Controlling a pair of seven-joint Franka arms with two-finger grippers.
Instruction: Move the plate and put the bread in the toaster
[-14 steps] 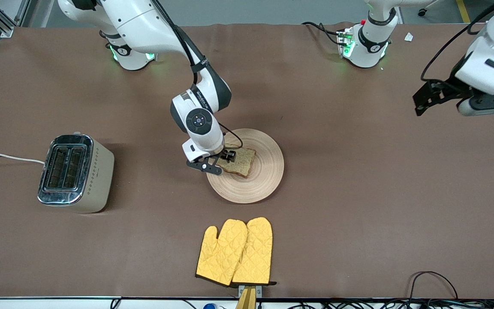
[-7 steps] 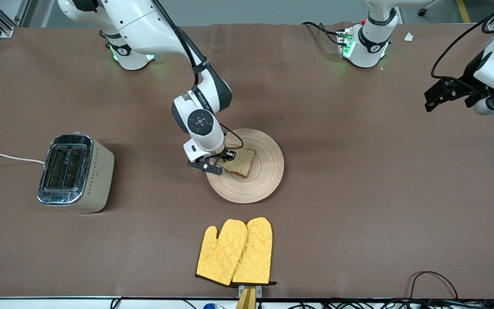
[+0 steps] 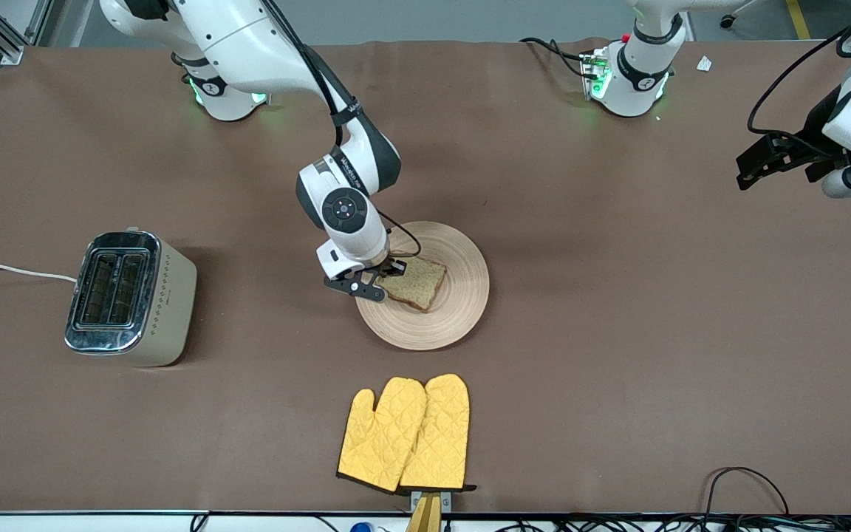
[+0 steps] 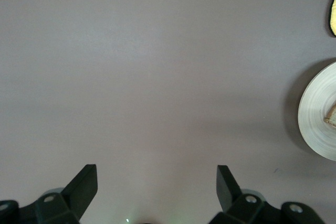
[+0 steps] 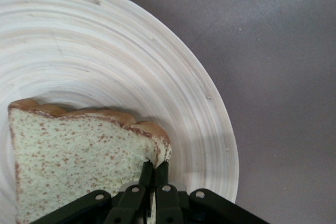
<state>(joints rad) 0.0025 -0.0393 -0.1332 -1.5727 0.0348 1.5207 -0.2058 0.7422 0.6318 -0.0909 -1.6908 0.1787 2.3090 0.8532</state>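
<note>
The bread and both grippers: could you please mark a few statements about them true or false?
1. The right gripper is shut on the bread. True.
2. The bread sits in the toaster. False: it is over the plate.
3. The left gripper is open over bare table. True.
4. The oven mitts lie on the plate. False: they lie on the table, nearer the front camera.

Right arm low and clamped, left arm waiting high

The right gripper (image 3: 390,270) hangs from a steeply bent wrist over the plate (image 3: 462,295), fingers pinched together on the edge of the bread (image 5: 79,150). The left gripper (image 4: 157,184) waits above bare table at the left arm's end, its fingers spread wide apart.
</note>
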